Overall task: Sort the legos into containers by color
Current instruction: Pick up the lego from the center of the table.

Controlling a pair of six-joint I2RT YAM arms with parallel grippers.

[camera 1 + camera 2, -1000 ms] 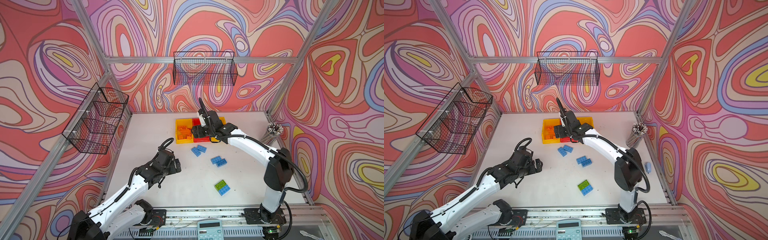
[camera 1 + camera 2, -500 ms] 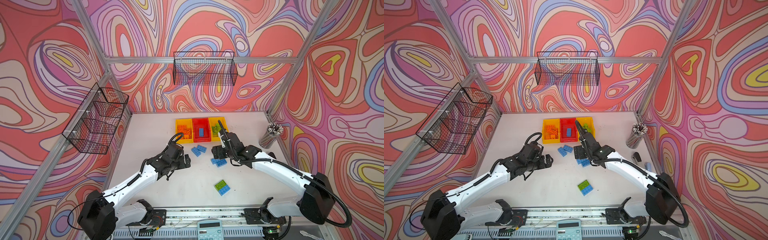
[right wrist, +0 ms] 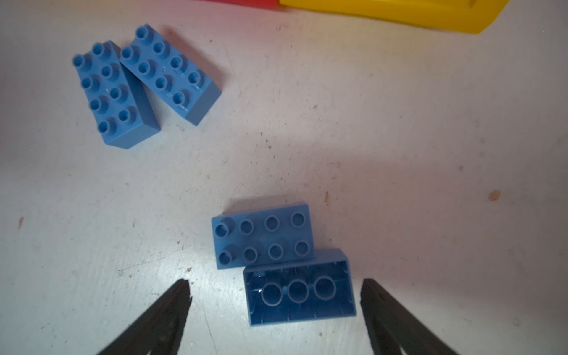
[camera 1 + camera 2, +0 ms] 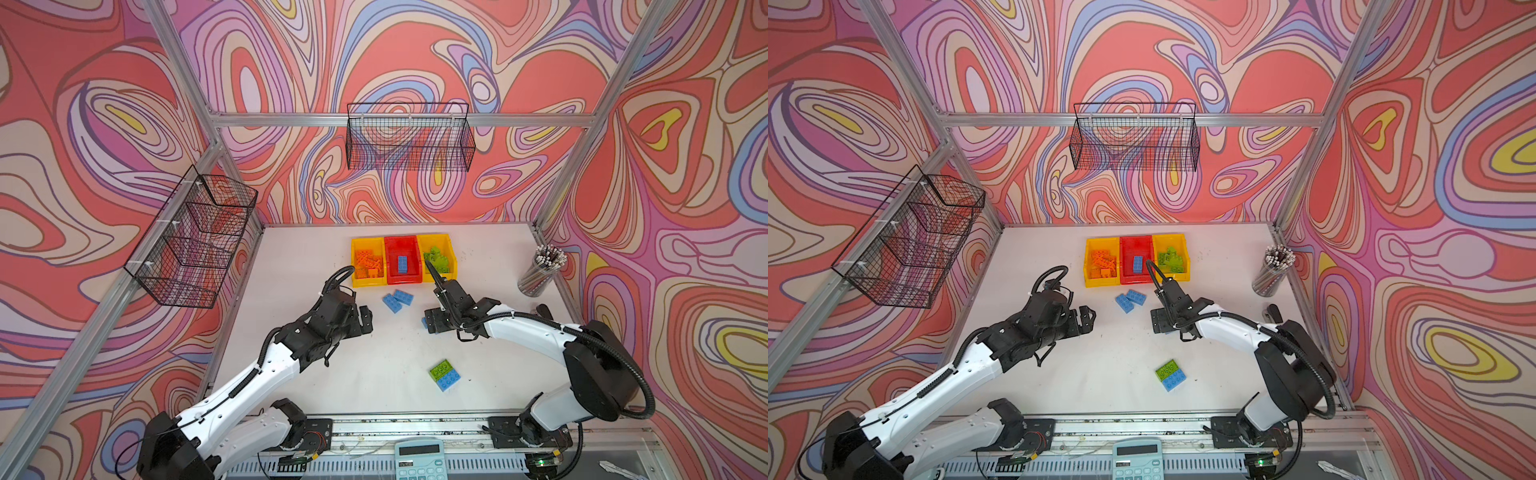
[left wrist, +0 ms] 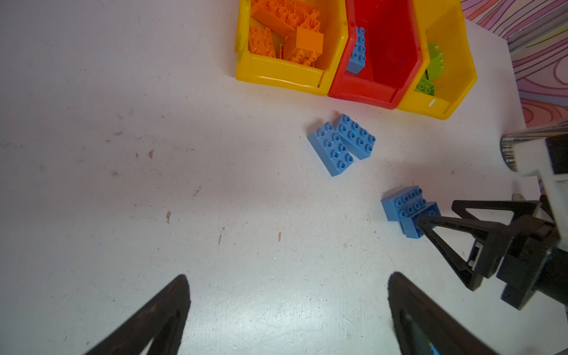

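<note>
Right gripper [image 3: 275, 287] has left the red bin [image 4: 400, 240] and dropped to the table. Its fingers are wide, straddling an upside-down blue brick [image 3: 299, 292] that touches a studs-up blue brick [image 3: 262, 235]. Looks like no contact, hard to tell. The red bin, hidden by the arm a second ago, shows one blue brick [image 4: 402, 264] inside. Left gripper [image 5: 288, 278] has moved forward, wide and empty, near two touching blue bricks [image 5: 339, 144]. Green-and-blue brick pair [image 4: 444, 375] at the front hasn't moved.

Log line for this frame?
right gripper: jaws open over upturned blue brick | left gripper: jaws open, empty | red bin: one blue lego
</note>
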